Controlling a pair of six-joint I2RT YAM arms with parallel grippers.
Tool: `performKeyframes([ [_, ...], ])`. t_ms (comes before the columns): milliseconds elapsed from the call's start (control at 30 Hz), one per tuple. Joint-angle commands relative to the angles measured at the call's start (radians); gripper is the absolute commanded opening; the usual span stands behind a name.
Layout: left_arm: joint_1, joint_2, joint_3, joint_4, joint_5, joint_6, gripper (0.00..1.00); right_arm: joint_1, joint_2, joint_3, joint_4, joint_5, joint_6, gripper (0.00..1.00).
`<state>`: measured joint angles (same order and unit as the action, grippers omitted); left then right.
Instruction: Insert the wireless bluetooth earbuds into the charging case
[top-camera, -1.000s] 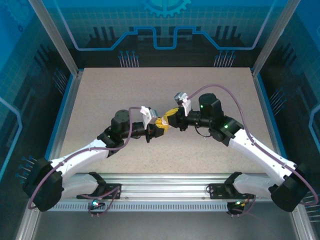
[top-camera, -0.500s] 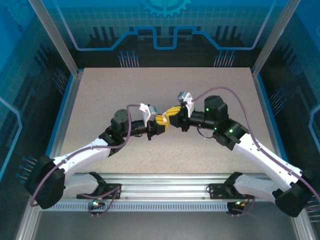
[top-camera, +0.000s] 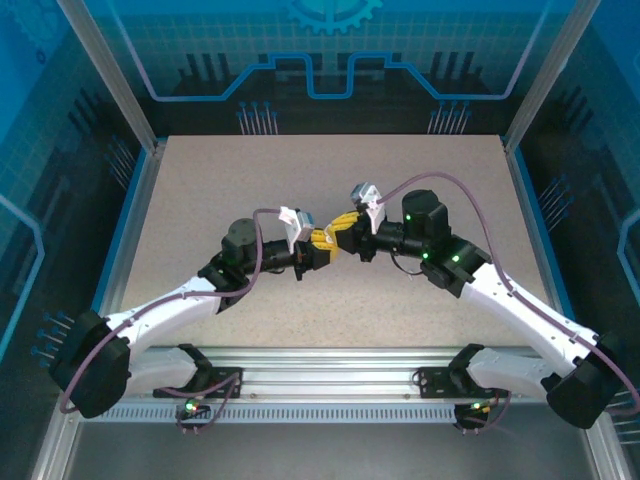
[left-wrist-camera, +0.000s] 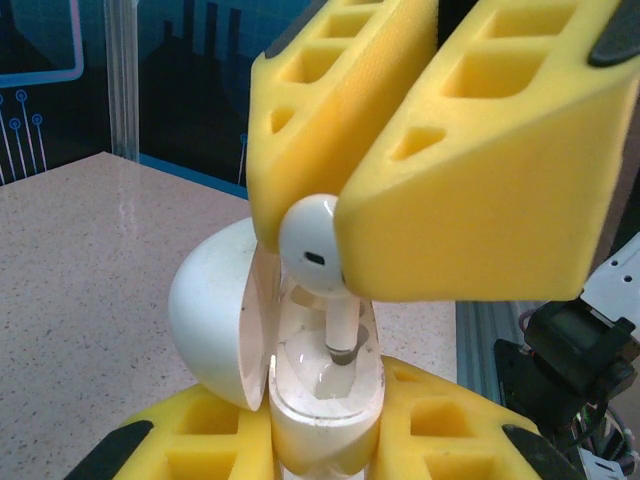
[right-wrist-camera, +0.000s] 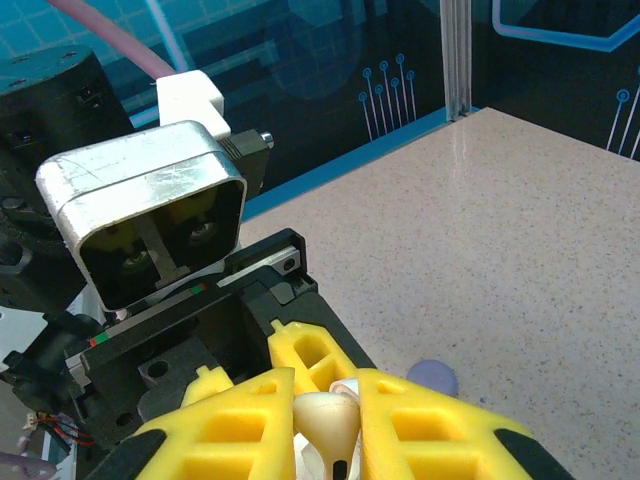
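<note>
your right gripper (left-wrist-camera: 340, 205) pinches a white earbud (left-wrist-camera: 310, 240) head-up, its stem tip at the socket of the open charging case (left-wrist-camera: 215, 310), lid swung left. your left gripper (top-camera: 322, 241) clamps that case from below, mid-table.

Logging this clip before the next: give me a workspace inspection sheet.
Surface: speckled beige table, no spills seen.
Job's things: white earbud, stem tip at the slot of the open charging case.
Clutter: pale purple object on the table, partly hidden.
End effectors: left end effector shut on the charging case; right end effector shut on the white earbud.
Cables: purple cable arcs over each arm.
Surroundings: blue-lit enclosure walls; metal rail at near edge.
</note>
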<state>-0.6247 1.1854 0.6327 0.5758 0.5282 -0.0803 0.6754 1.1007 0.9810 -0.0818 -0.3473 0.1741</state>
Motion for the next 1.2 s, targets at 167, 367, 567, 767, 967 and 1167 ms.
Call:
performKeyframes([
  [167,-0.006,-0.023,0.028,0.047,0.012,0.0,0.18,0.015,0.006,0.023,-0.044,0.039,-0.036,0.19],
  [367,-0.006,-0.033,0.03,0.045,0.014,0.004,0.18,0.014,0.011,0.036,-0.108,0.051,-0.068,0.19],
  [567,-0.006,-0.033,0.034,0.039,0.019,0.009,0.18,0.014,0.042,0.056,-0.149,0.032,-0.065,0.2],
  [767,-0.006,-0.036,0.041,0.017,0.025,0.019,0.18,0.014,0.062,0.077,-0.18,0.053,-0.061,0.23],
  [967,-0.006,-0.041,0.044,0.002,0.026,0.028,0.18,0.014,0.06,0.091,-0.182,0.066,-0.05,0.32],
  [1167,-0.005,-0.041,0.044,-0.005,0.027,0.035,0.18,0.014,0.052,0.109,-0.174,0.061,-0.038,0.39],
])
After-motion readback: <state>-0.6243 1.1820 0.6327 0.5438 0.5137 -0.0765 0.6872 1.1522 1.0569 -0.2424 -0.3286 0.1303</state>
